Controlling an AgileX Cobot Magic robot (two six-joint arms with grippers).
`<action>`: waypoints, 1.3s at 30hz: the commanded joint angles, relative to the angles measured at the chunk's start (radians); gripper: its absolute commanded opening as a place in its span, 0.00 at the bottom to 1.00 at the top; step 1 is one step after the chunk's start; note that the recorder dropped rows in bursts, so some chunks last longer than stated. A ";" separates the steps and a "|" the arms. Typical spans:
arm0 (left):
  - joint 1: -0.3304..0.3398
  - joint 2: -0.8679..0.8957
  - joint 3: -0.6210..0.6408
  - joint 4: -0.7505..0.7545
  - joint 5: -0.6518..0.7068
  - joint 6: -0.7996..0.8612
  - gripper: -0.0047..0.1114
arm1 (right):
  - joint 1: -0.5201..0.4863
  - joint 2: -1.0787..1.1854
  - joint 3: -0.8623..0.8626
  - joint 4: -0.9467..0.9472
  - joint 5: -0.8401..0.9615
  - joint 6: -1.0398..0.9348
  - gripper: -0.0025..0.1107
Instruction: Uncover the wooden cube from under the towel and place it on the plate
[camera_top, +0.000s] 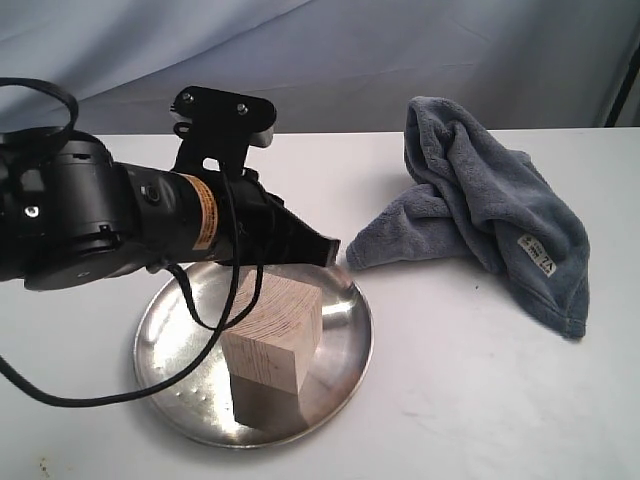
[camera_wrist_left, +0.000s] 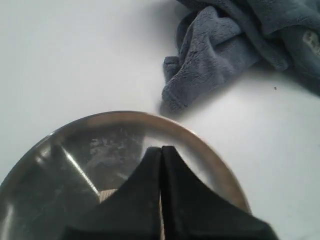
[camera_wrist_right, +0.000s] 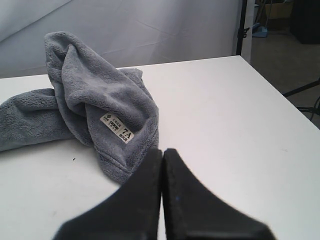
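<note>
The pale wooden cube (camera_top: 272, 332) rests on the shiny steel plate (camera_top: 165, 335) near the table's front left. My left gripper (camera_top: 328, 252) hovers just above the cube's far side, jaws pressed together with nothing between them. In the left wrist view the left gripper (camera_wrist_left: 162, 148) hangs over the plate (camera_wrist_left: 210, 155), and only a sliver of the cube (camera_wrist_left: 106, 195) shows beside the fingers. The grey-blue towel (camera_top: 480, 205) lies crumpled at the right, its white label (camera_top: 536, 253) showing. My right gripper (camera_wrist_right: 162, 151) is shut and empty, well short of the towel (camera_wrist_right: 95, 95).
The white table (camera_top: 470, 400) carries everything. A pale blue backdrop (camera_top: 330, 50) hangs behind it. The left arm's cable (camera_top: 215, 300) loops down over the plate. The table's far corner and edge (camera_wrist_right: 250, 65) show in the right wrist view, with a dark stand beyond.
</note>
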 joint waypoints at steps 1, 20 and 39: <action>0.009 -0.009 -0.002 0.005 0.136 -0.001 0.04 | -0.004 -0.004 0.003 -0.008 0.000 0.000 0.02; 0.556 -0.009 -0.002 -0.542 0.590 0.535 0.04 | -0.004 -0.004 0.003 -0.008 0.000 0.000 0.02; 0.701 -0.247 0.216 -0.580 0.668 0.583 0.04 | -0.004 -0.004 0.003 -0.008 0.000 0.000 0.02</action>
